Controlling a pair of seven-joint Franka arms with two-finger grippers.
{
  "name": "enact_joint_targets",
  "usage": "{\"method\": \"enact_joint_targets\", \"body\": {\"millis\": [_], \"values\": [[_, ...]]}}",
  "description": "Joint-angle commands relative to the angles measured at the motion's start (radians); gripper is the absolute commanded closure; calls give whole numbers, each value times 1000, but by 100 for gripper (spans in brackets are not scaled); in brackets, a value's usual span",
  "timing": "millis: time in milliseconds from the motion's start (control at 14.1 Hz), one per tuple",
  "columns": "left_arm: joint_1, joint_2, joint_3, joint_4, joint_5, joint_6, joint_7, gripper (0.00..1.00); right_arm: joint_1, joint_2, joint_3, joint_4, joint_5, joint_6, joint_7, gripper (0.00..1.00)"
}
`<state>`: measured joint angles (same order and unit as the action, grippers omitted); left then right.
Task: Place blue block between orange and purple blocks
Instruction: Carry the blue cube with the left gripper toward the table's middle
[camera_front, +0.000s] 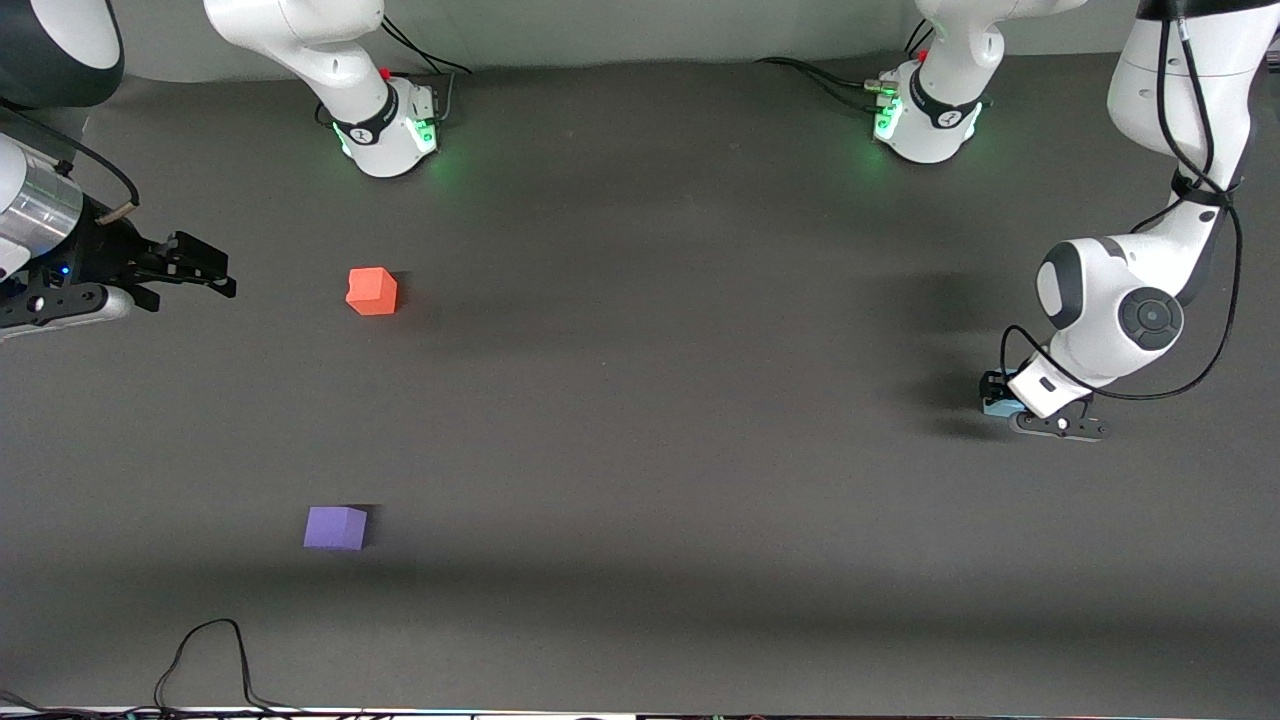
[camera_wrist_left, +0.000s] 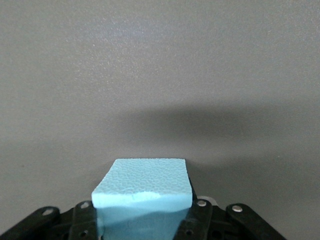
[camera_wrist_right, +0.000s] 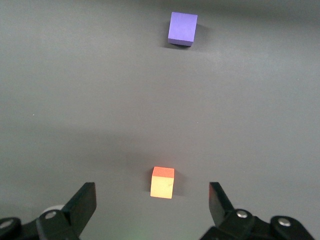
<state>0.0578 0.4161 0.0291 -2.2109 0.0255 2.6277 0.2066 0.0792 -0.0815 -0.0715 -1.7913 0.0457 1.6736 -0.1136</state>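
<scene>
We see the blue block (camera_wrist_left: 145, 192) down low at the left arm's end of the table, and the left gripper (camera_front: 1040, 412) has its two fingers squeezed shut on both sides of it. In the front view only a small bit of the blue block (camera_front: 996, 405) peeks out from under the arm. The orange block (camera_front: 372, 291) and the purple block (camera_front: 336, 527) sit well apart from it, toward the right arm's end of the table. The purple block is nearer to the front camera than the orange block, and there is bare table between the two. Nothing lies on the table between the blue block and that gap. The right gripper (camera_front: 205, 272) hangs in the air at its own end of the table, beside the orange block, with its fingers (camera_wrist_right: 82, 200) spread wide and nothing in them. The table (camera_front: 650, 400) is flat and dark gray. A thin black cable (camera_front: 205, 650) curls along the table edge nearest the front camera.
</scene>
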Motion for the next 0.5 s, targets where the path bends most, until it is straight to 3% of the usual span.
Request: {"method": "enact_joint_targets", "body": {"millis": [0,212,283,425], "values": [[-6,-60,5,63,8,-128,10,61,11,-23,-10,-2,8,5,-21,0],[-19,-105,-2,299,5,-493,-16,60,11,-23,-10,-2,8,3,-21,0],[-73,-100,-2,451,-7,-669,-86,60,10,-20,-11,-2,8,5,-21,0],[-168,-92,-6,561,-10,-786,-218,60,11,-24,-11,-6,8,2,-21,0]]}}
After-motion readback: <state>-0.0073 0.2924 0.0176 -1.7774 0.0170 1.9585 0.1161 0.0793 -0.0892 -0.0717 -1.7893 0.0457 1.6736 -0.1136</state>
